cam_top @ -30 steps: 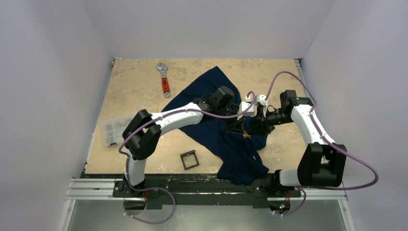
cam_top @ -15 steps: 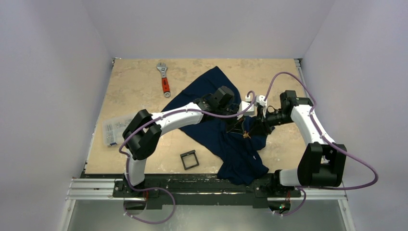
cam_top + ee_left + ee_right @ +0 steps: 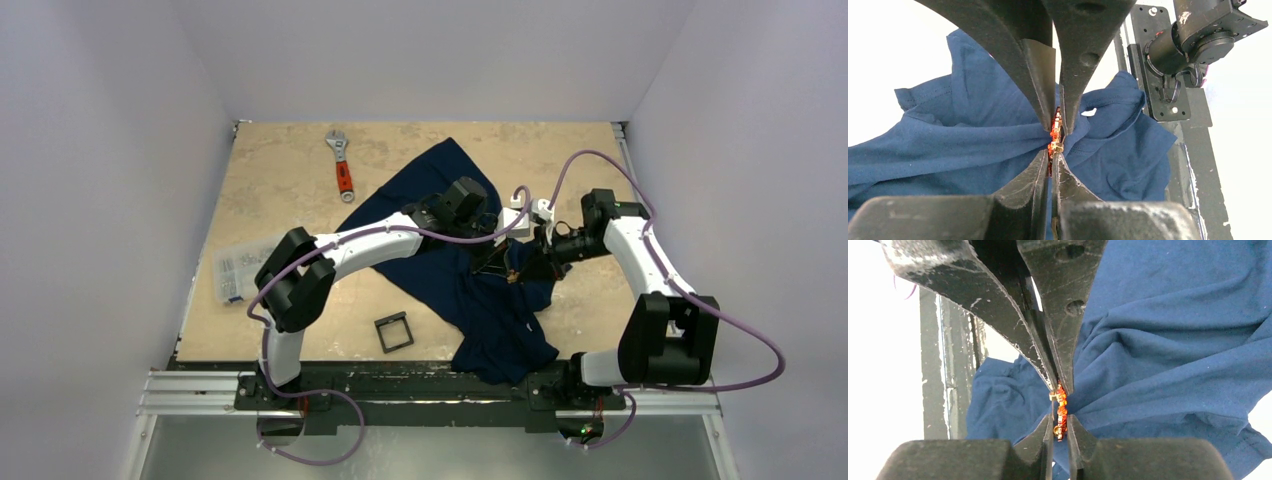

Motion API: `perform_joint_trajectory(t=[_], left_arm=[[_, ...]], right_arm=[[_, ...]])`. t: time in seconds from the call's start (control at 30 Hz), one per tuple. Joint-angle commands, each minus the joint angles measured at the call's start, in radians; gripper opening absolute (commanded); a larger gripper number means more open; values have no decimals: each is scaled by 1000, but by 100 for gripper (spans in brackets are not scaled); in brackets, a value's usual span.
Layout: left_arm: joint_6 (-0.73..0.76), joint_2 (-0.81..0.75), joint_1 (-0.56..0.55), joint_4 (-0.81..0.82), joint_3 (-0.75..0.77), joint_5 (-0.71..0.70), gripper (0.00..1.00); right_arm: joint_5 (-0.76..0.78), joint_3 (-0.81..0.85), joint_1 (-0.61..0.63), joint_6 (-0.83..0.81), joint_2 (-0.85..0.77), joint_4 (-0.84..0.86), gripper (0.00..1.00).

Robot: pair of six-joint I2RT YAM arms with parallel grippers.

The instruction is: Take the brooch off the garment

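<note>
The navy garment [image 3: 470,290] lies crumpled at the table's middle, below my two grippers. The tiny orange-gold brooch [image 3: 511,277] sits between their tips. In the left wrist view my left gripper [image 3: 1052,157] is shut on the brooch's lower end [image 3: 1054,145] with bunched cloth [image 3: 948,150] below it. In the right wrist view my right gripper [image 3: 1060,422] is closing on the brooch [image 3: 1061,410]. The other gripper's fingers are at the brooch's far end in each view. In the top view the left gripper [image 3: 497,262] and right gripper [image 3: 522,266] meet tip to tip.
A wrench with an orange-red handle [image 3: 343,170] lies at the back left. A clear box of small parts [image 3: 235,268] sits at the left edge. A black square frame [image 3: 393,332] lies near the front. The metal base rail [image 3: 420,385] runs along the near edge.
The left gripper stays pinched at the brooch; the right gripper is now closing on it. The right forearm has swung a little toward the back.
</note>
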Motion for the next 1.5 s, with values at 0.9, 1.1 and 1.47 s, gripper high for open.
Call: perform_joint_trajectory(t=[0.9,1.1,1.47], left_arm=[[-620,-204,168,505,-312,-64,59],[-641,-150,144,567,-298,-52,61],[-736,-121,89,591,-315,-171,61]], right_arm=[[-102,12,-1,547,-6,281,0],[-33,51,-5,582,44,220,0],[51,86,-7,838,62,261,0]])
